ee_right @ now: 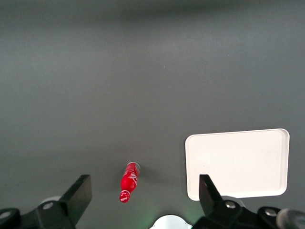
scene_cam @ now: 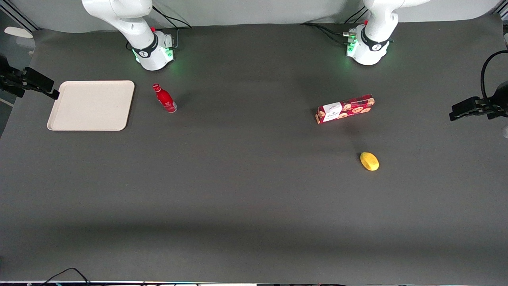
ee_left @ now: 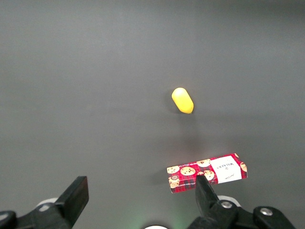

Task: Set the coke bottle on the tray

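Observation:
The coke bottle [scene_cam: 165,98] is a small red bottle with a red cap, standing upright on the dark table beside the cream tray [scene_cam: 91,105], close to the working arm's base. The tray holds nothing. In the right wrist view the bottle [ee_right: 129,182] shows from above, apart from the tray [ee_right: 238,164]. My right gripper [ee_right: 143,191] is open and empty, high above the table, with the bottle showing between its two black fingers [ee_right: 78,193] far below. The gripper is at the left edge of the front view.
A red cookie box [scene_cam: 345,108] and a yellow fruit-like object [scene_cam: 369,161] lie toward the parked arm's end of the table. Both also show in the left wrist view, the box [ee_left: 206,173] and the fruit [ee_left: 182,100]. Black grippers hang at the table's ends.

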